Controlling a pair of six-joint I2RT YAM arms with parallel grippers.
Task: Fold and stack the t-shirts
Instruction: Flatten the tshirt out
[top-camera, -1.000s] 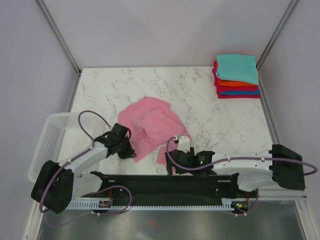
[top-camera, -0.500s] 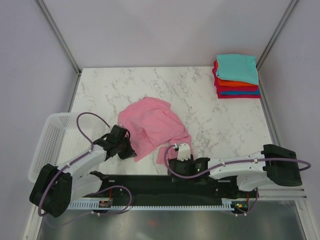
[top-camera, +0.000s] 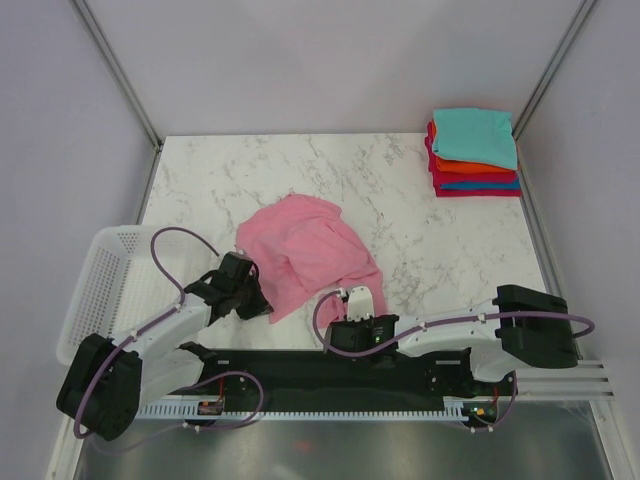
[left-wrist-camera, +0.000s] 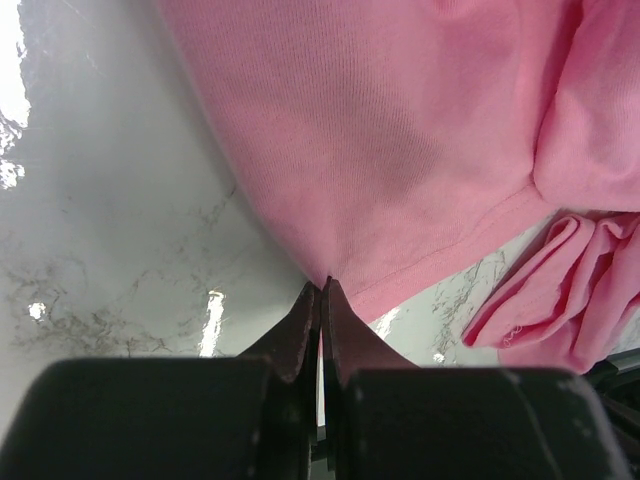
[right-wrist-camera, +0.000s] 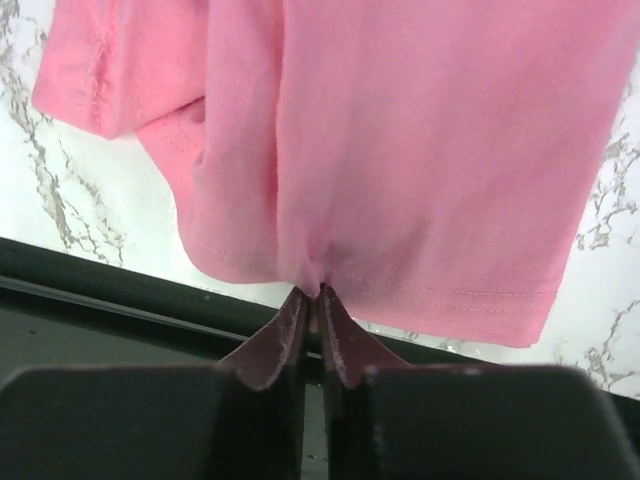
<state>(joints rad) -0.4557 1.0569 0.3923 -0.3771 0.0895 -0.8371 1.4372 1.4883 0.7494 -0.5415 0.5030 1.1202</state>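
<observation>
I see the pink t-shirt (top-camera: 305, 250) crumpled on the marble table (top-camera: 420, 230), near the front edge. My left gripper (left-wrist-camera: 321, 290) pinches its left hem and my right gripper (right-wrist-camera: 312, 292) pinches the near hem. The folded stack (top-camera: 475, 152), teal on top, sits at the far right corner and seems to be about four shirts.

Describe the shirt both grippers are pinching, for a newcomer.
On the marble table, near its front edge, lies the pink t-shirt, its hem pinched by the left gripper and right gripper. It alone is crumpled; the other shirts sit folded and stacked at the far right corner.
</observation>
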